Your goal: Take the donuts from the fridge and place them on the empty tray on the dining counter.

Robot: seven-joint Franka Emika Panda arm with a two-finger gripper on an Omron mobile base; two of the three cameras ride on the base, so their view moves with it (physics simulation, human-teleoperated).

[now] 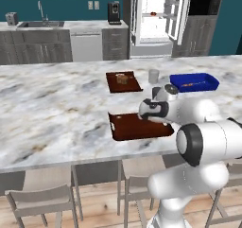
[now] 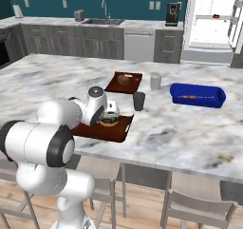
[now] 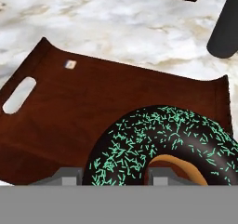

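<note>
A tan donut [image 3: 162, 144] with dark sprinkled icing sits between my gripper's [image 3: 115, 174] two tips, which are shut on its near side. It hangs low over the right part of the reddish-brown tray [image 3: 79, 107], which is otherwise bare. The same donut [image 2: 109, 120] shows under the hand on the tray [image 2: 97, 132], near the front edge of the marble dining counter [image 2: 180, 128]. At the back the fridge [image 1: 156, 14] stands with its doors open. A small reddish donut [image 1: 153, 13] lies on one of its shelves.
A twin brown tray [image 1: 124, 82] with a tan block lies farther back. To the right lie a blue tray [image 1: 194, 83] and a grey cup [image 1: 153, 75]. A dark cup [image 2: 138, 101] stands just beyond the near tray. Stools [image 1: 40, 201] line the counter's front.
</note>
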